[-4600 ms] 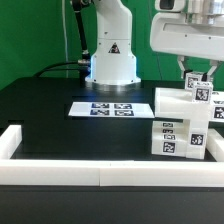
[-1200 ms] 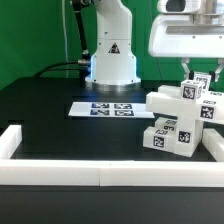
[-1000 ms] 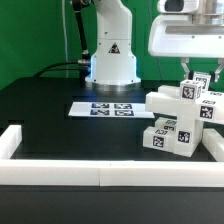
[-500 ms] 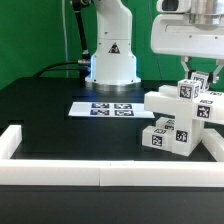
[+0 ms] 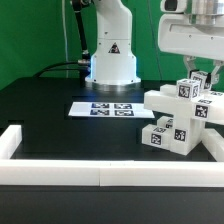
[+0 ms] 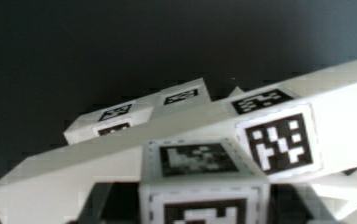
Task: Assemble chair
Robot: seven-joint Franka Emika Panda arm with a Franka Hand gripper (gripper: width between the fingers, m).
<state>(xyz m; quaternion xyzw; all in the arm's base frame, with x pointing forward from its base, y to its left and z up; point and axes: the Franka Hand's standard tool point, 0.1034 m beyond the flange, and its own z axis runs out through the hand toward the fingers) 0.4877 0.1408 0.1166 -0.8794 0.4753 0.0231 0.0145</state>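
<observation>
Claw [image 5: 200, 78] closed on small tagged white cube atop tilted chair [image 5: 185, 110], long axis sloping down toward the exterior view's right.

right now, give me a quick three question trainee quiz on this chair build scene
1. True or false: the gripper is shut on the small tagged white cube on top of the chair.
2. What lies on the black table in front of the robot's white base? A) flat white marker board B) a screwdriver
3. Fill in: the low white border rail runs along the table's ____ edge in the exterior view.

Key: 1 true; 2 A; 3 near.
</observation>
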